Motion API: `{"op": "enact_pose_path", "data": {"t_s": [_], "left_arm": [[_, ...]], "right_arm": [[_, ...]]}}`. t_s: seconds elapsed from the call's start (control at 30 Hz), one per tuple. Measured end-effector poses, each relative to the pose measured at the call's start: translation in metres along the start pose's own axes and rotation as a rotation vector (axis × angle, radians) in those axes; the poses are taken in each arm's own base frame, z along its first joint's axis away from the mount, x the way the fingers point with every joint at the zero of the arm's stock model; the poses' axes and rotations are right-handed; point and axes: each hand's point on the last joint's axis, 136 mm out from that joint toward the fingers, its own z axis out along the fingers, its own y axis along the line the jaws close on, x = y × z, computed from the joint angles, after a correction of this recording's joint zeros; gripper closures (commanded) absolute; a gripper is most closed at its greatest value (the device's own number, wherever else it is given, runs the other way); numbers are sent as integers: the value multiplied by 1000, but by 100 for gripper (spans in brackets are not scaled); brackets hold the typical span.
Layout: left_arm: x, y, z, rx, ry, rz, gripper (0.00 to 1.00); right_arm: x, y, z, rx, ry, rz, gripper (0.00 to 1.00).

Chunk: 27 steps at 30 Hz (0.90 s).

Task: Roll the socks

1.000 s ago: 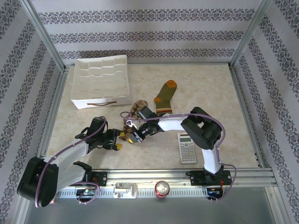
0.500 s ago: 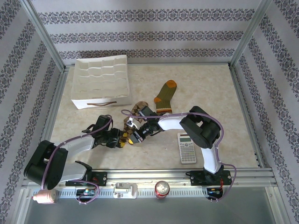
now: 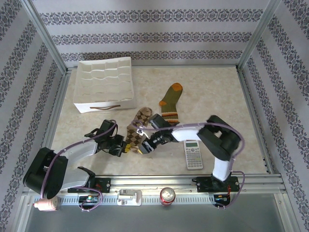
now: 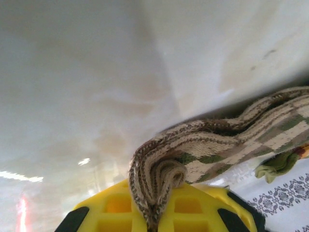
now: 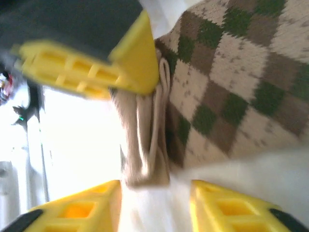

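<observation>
Since the earlier picture the left gripper [image 3: 124,147] has pressed its jaws together on the near end of the argyle sock [image 3: 137,126]. The right gripper [image 5: 154,205] has spread its jaws, and its elbow has swung out to the right. In the left wrist view the sock's folded edge runs down between the yellow fingers [image 4: 111,212], pinched there. In the right wrist view the same bunched end lies in the gap between the right fingers [image 5: 72,210], which stand apart from it.

This looks like a handover: the left grip probably anchors the started fold so the right can let go and take a fresh hold without the fold springing open.

The argyle sock lies mid-table, its long axis running from near-left at the grippers to far-right. Which end is pinched I cannot tell. The green sock [image 3: 171,102] lies just beyond it, untouched. Its long axis runs near to far, with the orange toe pointing away and the striped cuff nearest the argyle one.
</observation>
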Motion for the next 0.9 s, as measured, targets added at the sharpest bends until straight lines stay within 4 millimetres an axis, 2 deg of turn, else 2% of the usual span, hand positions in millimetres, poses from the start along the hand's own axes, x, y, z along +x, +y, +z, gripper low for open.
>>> {"op": "enact_pose_path", "data": {"t_s": [0.1,0.2,0.33,0.53,0.67,0.9], "left_arm": [[0,7,-2,-25,-2,-9,100],[1,11,-3,-42,0,-14,100],[1,12,-3,-51,-1,-18,100],[1,12,-3,-66,1,-20,100],[1,12,-3,-67,2,-18,100],[2,12,-3,-66,4,-18,100]], "right_arm": [[9,22,-12,126,-43,-262,43],[6,41,-9,222,-58,-489,43],[1,40,-2,359,-49,-676,43],[-3,33,24,457,24,-830,46],[-12,27,34,501,35,-866,50],[-17,18,41,523,47,-859,79]]}}
